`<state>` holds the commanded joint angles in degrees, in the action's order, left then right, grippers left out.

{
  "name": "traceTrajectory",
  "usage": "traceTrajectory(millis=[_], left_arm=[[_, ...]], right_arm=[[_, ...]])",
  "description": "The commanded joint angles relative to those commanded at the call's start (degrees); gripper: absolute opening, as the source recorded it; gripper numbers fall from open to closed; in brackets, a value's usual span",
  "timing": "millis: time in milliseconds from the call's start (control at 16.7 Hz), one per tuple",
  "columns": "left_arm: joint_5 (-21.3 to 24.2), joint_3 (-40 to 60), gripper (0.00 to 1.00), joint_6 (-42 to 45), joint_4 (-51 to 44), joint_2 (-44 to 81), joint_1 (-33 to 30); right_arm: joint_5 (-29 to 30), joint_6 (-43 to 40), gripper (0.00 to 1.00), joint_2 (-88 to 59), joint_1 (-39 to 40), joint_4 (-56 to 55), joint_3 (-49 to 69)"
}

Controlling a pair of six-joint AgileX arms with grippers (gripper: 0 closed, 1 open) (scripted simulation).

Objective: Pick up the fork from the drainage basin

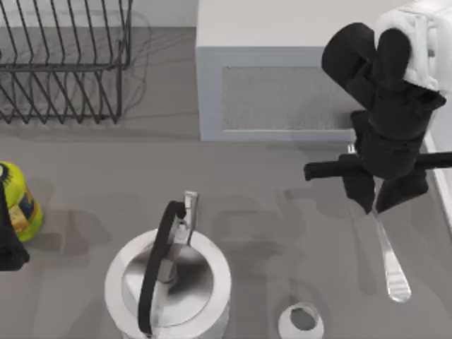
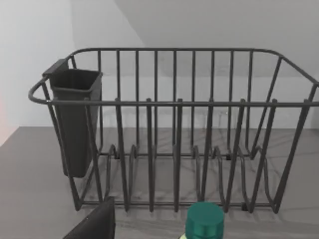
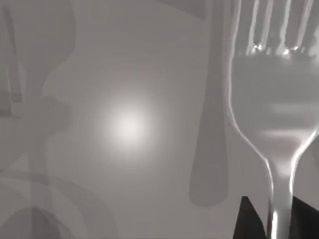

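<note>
Overhead, right tool [image 1: 374, 201] clamped across fork [image 1: 390, 258], pointing straight down.

The grey table [image 1: 282, 205] carried a dark wire dish rack [image 1: 63, 63] at about ten o'clock, with a dark cutlery cup [image 2: 75, 119] hung on one end of it, and a pale grey box-shaped block [image 1: 282, 85] stood at about one o'clock. A silver kettle [image 1: 169, 282] with a black handle sat at six o'clock, a small white cap-like piece [image 1: 301, 321] lay just beside it toward five o'clock, and a yellow bottle [image 1: 18, 201] with a green cap stood at the nine o'clock edge. The fork [image 1: 390, 261] showed over the table at about four o'clock, its rounded handle end toward five o'clock; whether it touched the surface could not be told.
</note>
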<state>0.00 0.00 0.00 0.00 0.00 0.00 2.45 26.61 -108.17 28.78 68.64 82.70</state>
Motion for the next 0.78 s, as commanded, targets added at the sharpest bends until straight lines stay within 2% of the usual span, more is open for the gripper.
traceTrajectory(millis=[360, 660, 780], left_arm=[[0.00, 0.00, 1.00, 0.00, 0.00, 0.00, 0.00], [0.00, 0.00, 1.00, 0.00, 0.00, 0.00, 0.00], [0.00, 0.00, 1.00, 0.00, 0.00, 0.00, 0.00]], right_arm=[[-2.07, -0.33, 0.00, -2.92, -3.23, -11.73, -5.30], [-2.39, -0.51, 0.00, -3.13, -3.59, -12.51, -5.27], [-2.39, -0.51, 0.15, -3.13, -3.59, -12.51, -5.27]])
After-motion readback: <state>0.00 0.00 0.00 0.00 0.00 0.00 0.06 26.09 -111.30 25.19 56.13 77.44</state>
